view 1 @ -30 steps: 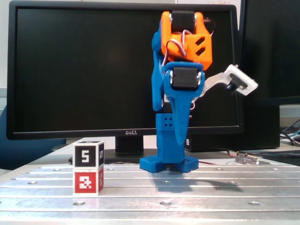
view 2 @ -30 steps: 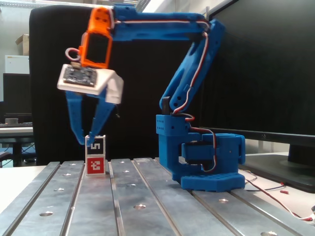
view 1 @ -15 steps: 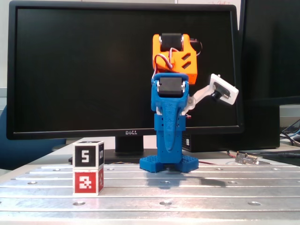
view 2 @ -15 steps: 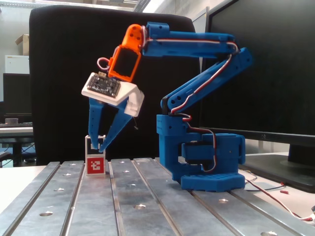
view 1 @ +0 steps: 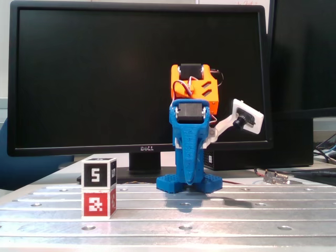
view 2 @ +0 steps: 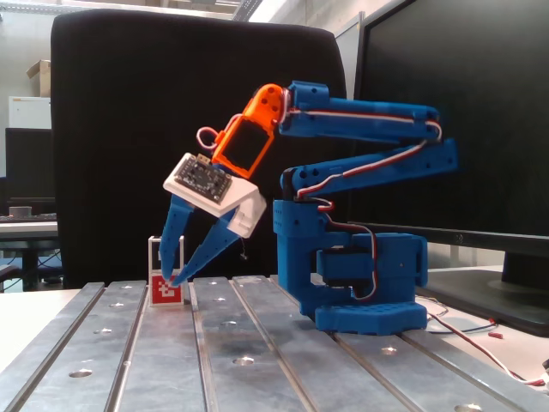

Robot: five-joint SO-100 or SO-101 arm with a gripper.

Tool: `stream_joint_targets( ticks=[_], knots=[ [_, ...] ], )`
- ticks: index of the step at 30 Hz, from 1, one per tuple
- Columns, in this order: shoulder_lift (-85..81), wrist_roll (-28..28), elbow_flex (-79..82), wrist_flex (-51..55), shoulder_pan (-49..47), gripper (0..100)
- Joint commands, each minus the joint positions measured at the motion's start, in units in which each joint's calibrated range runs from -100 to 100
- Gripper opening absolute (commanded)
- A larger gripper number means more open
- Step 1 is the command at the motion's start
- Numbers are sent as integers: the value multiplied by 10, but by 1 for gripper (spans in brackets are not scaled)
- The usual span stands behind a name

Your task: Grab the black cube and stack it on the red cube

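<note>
Stacked near the left front of the slotted metal surface [view 1: 252, 210]: black cube [view 1: 99, 172] marked 5, squarely atop red cube [view 1: 98, 203], edges aligned, in the fixed view facing the monitor [view 1: 94, 79]. Blue arm [view 1: 189, 152] folded low over its base, well apart from the stack to the right in that view, orange wrist section [view 1: 194, 89] above, white camera mount [view 1: 247, 116] jutting right. Seen side-on in the other fixed view, gripper [view 2: 174, 276] angled down and toward the stack, fingers [view 2: 173, 245] closed and gripping nothing, tips overlapping the cubes' outline from the camera side; contact with the cubes impossible to tell. Red cube [view 2: 165, 290] partly hidden behind the fingertips, black cube [view 2: 155, 255] showing only a white-edged strip. Bare grooved metal open in front of and beside the stack, front edge of the surface close to the stack in the monitor-facing view. Loose wires [view 2: 480, 339] trailing right of the base
</note>
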Motion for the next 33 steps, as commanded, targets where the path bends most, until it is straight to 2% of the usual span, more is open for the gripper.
stream_joint_targets(
  ticks=[1,14,33],
  knots=[
    [-54,-2,30,-2,2,1],
    [-217,2,100,50,2,1],
    [-224,2,102,50,2,1]
  ],
)
